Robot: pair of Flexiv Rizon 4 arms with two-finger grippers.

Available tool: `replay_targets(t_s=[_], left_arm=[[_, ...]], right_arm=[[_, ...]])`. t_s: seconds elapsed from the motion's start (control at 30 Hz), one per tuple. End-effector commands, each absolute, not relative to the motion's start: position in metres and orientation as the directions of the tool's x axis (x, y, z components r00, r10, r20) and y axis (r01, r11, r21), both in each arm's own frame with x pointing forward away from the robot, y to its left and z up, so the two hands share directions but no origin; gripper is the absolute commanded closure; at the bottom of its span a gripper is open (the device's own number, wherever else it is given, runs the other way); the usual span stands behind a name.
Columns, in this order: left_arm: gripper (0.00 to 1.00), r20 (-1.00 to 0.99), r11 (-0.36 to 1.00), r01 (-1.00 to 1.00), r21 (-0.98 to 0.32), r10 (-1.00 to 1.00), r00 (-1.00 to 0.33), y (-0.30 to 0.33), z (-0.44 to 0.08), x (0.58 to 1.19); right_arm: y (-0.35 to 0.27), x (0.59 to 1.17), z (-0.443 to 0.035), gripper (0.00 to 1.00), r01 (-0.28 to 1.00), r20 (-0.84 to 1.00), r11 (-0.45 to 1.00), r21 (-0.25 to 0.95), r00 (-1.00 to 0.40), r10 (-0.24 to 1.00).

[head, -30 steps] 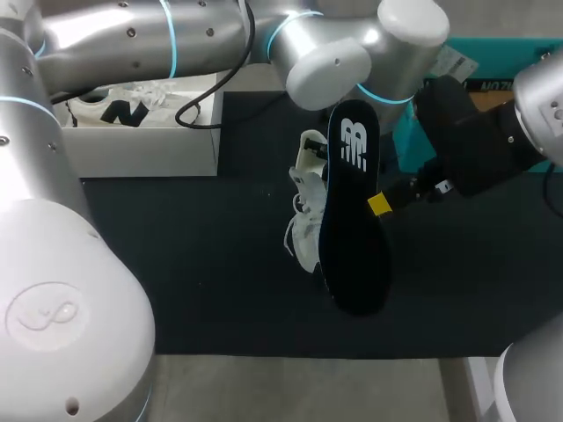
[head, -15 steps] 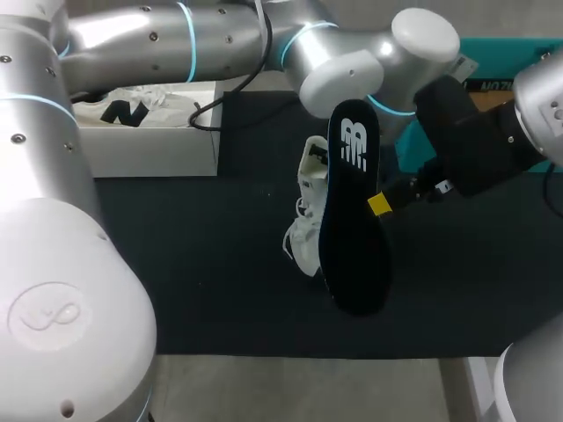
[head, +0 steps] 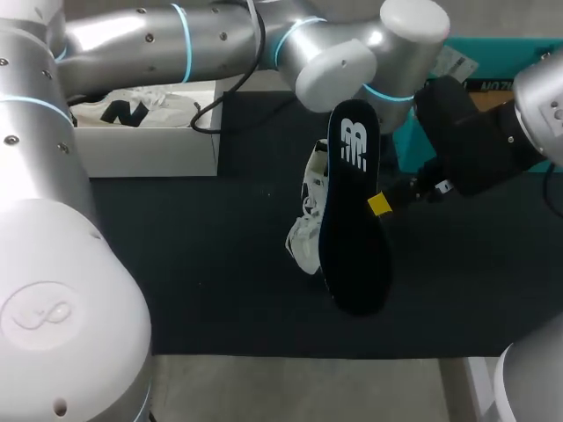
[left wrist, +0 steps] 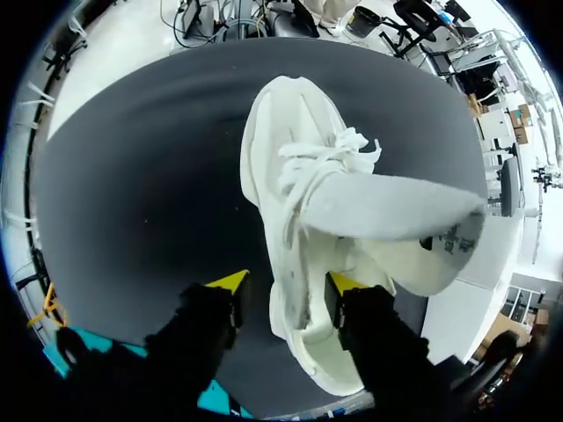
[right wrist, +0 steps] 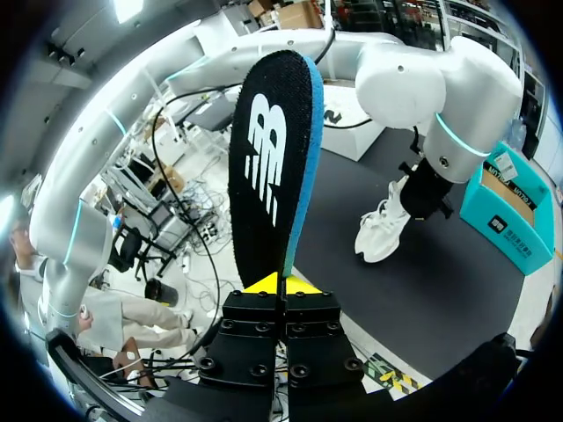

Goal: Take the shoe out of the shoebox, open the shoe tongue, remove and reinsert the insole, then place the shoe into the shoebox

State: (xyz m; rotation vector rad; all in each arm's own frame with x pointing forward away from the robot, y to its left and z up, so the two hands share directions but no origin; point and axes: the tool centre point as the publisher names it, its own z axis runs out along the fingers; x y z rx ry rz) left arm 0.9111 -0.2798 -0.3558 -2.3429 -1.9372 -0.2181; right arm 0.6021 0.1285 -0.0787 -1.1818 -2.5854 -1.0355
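At the middle of the black mat (head: 193, 264), the white sneaker (head: 306, 230) rests out of the shoebox (head: 141, 151), which is far left. The right gripper (head: 380, 204) pinches the black insole (head: 352, 237) above it, and the left gripper (left wrist: 286, 283) hangs open at its collar. Reinserting and boxing are left to do.

Our silver left arm (head: 158, 40) with the blue rings stretches across past the middle, and its yellow-tipped left gripper (left wrist: 287, 283) points down at the table with the fingers spread apart. Our right arm (head: 538, 101) comes in from its own side, with the black right gripper (right wrist: 281, 283) aimed toward the middle, pinched tight on a black foam insole (right wrist: 264, 158).
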Motion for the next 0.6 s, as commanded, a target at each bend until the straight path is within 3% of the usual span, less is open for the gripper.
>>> replay_targets(t_s=[0.03,0.27,0.6], left_arm=[[0.0,0.048,-0.183,0.981,0.068,0.982,0.18,-0.265,-0.329,0.904],[0.0,-0.132,-0.113,0.987,0.118,0.983,0.128,-0.273,-0.291,0.905],[0.0,-0.351,-0.118,0.978,0.172,0.92,0.173,-0.287,-0.238,0.908]], right_arm=[[0.133,0.606,-0.078,1.0,0.707,0.366,0.467,0.531,-0.688,0.626],[0.133,0.606,-0.078,1.0,0.707,0.366,0.467,0.531,-0.688,0.626],[0.133,0.606,-0.078,1.0,0.707,0.366,0.467,0.531,-0.688,0.626]])
